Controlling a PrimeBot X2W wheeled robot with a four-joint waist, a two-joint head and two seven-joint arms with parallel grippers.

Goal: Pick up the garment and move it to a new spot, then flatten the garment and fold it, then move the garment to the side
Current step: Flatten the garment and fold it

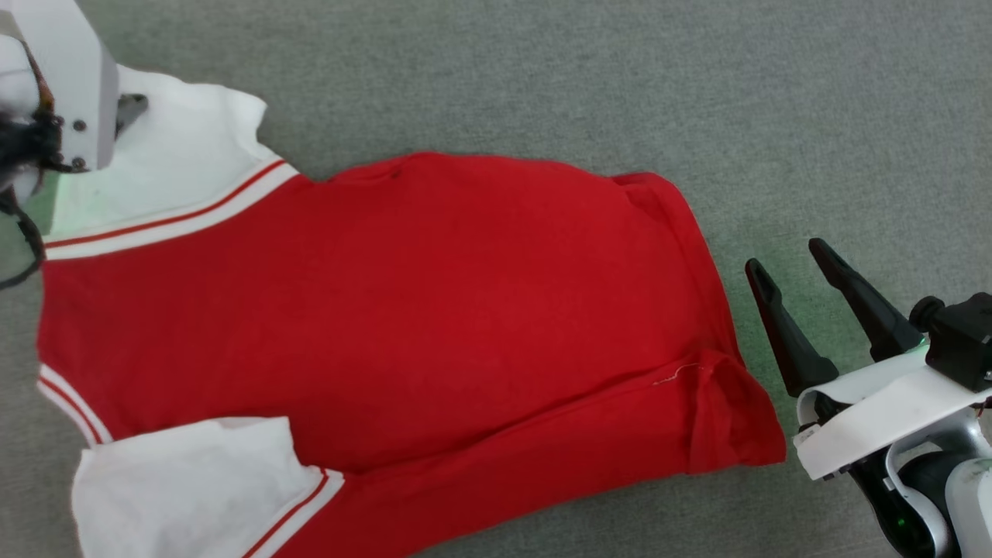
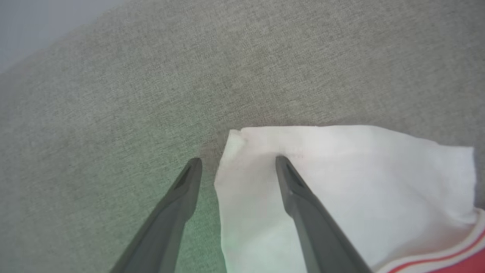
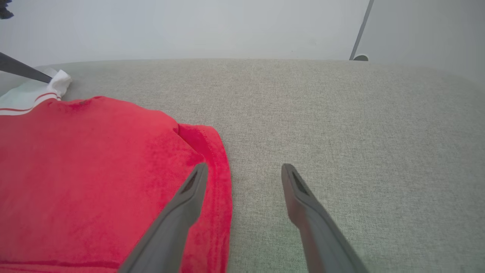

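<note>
You have the garment (image 1: 403, 310) spread on the grey pad (image 1: 542, 70). Red body flat across the middle, sleeves toward your left arm, hem (image 1: 721, 325) toward your right. The far sleeve (image 1: 186, 163), white, lies near the pad's far edge. The near sleeve (image 1: 194, 480), also white, sits at the garment's near left corner, a bit crumpled. Red-and-white trim (image 1: 170, 221) runs where each sleeve meets the red. The hem end is rumpled: a flap folded over at the near right corner, a long crease along the near side.

Your left gripper (image 2: 238, 160) is spread wide, nothing between the fingers. In the left wrist view it straddles the far sleeve's outer corner, one finger over white cloth, the other over bare pad. Can't tell if the tips touch down. In the head view its pale wrist housing (image 1: 70, 77) sits over that sleeve. The right wrist view catches one of its fingers (image 3: 22, 70), tip at the sleeve.

Your right gripper (image 1: 787, 257) is wide too, holding nothing. The head view puts it just beside the hem, off the cloth, fingers pointing toward the far edge. In the right wrist view one finger lines up over the hem edge, the other over bare pad. Height above the pad: can't tell.

Beyond the far edge are a pale wall (image 3: 189, 26) and a thin pole (image 3: 362, 30).
</note>
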